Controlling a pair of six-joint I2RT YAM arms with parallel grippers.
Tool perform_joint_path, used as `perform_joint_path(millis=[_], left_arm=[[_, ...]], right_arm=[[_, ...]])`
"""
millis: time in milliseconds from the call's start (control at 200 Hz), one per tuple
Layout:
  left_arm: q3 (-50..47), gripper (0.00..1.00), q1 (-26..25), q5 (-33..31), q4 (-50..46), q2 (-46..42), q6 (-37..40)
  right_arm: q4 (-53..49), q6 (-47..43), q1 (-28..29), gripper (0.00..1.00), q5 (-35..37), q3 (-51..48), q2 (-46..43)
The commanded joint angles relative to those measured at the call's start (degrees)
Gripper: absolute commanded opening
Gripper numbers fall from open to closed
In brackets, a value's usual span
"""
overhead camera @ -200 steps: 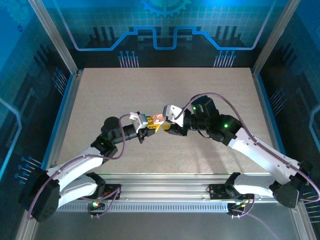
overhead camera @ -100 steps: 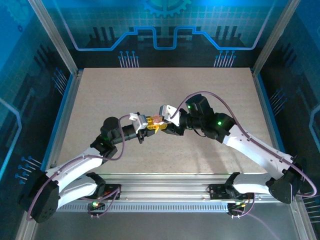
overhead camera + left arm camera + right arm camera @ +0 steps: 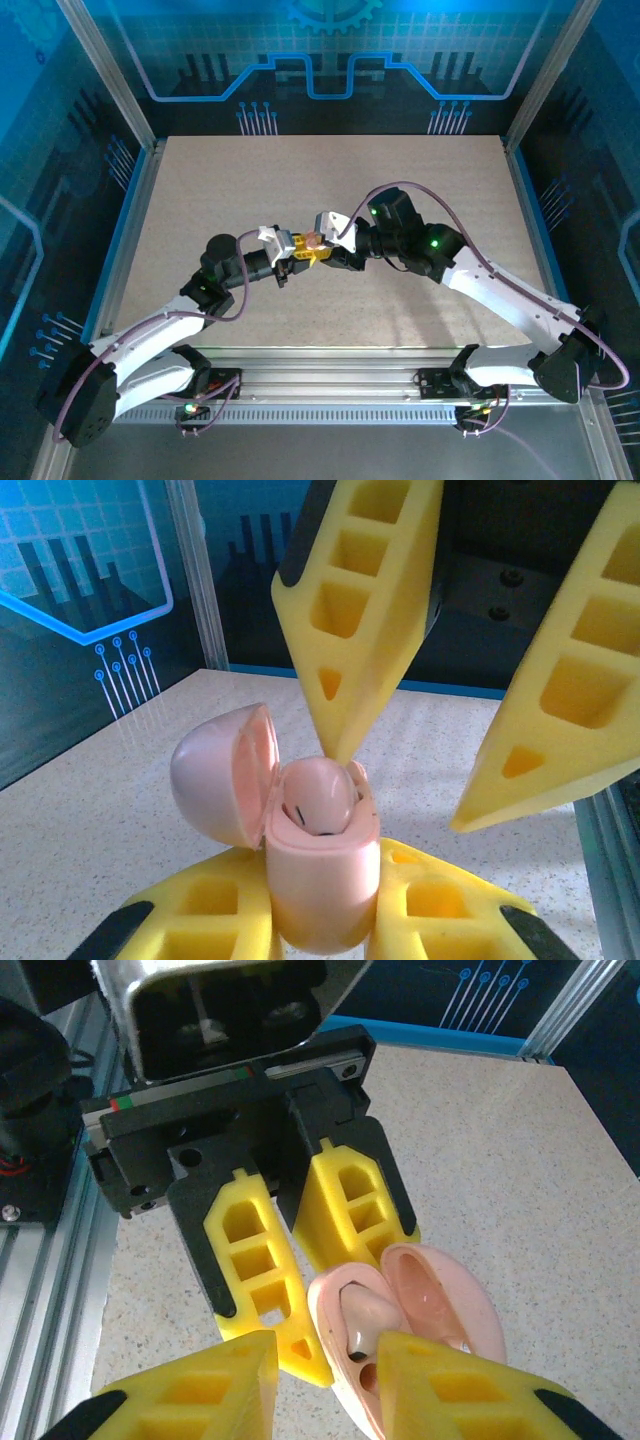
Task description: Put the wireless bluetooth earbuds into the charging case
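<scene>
The charging case [image 3: 322, 880] is a pale pink pod held upright off the table, and my left gripper [image 3: 320, 920] is shut on its body. Its hinged lid [image 3: 215, 775] stands open to the left. One pink earbud [image 3: 318, 792] sits in the case mouth. My right gripper [image 3: 325, 1350] hovers over the case with its jaws apart and nothing between them. The tip of one of its yellow fingers [image 3: 355, 630] rests on top of the earbud. From above, the case [image 3: 313, 240] sits between the left gripper [image 3: 299, 250] and the right gripper [image 3: 330, 238] at mid-table.
The speckled beige table [image 3: 330, 180] lies under both arms. Blue panel walls and aluminium posts [image 3: 120, 100] ring it, and a metal rail [image 3: 330, 375] runs along the near edge.
My right arm has moved left toward the case and its jaws have narrowed. The left gripper has held the case still.
</scene>
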Motion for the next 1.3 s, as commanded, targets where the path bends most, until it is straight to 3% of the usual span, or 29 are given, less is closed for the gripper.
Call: perform_joint_path(millis=[0,280,435,615,760,965,1136,1291], left_arm=[[0.83,0.12,-0.37,1.41,0.26,-0.76,1.80],[-0.95,0.13,-0.35,-4.01,1.71,0.76,-0.22],[-2.83,0.13,-0.37,-7.29,3.32,2.27,-1.59],[-4.56,0.13,-0.37,-9.06,3.82,3.54,-2.19],[-5.36,0.13,-0.33,-11.26,3.02,4.24,-3.88],[-8.01,0.13,-0.35,-11.88,4.09,4.16,-4.00],[-9.01,0.13,-0.37,-12.56,2.32,2.67,-3.15],[-10.45,0.13,-0.33,-14.49,2.23,1.71,-3.14]], right_arm=[[-2.50,-2.29,0.64,0.33,0.29,2.50,0.81],[0.13,8.81,-5.00,0.33,2.12,1.03,-1.42],[-3.69,15.64,-11.88,0.37,-0.07,0.39,-1.94],[-16.25,8.12,-17.28,0.41,-1.28,4.19,1.17],[-25.72,9.21,-20.78,0.42,-0.31,11.07,7.60],[-34.65,-6.11,-20.98,0.42,2.98,15.61,14.49],[-30.04,-25.64,-20.84,0.42,4.39,10.02,14.23],[-27.75,-36.04,-20.98,0.44,6.13,8.56,17.55]])
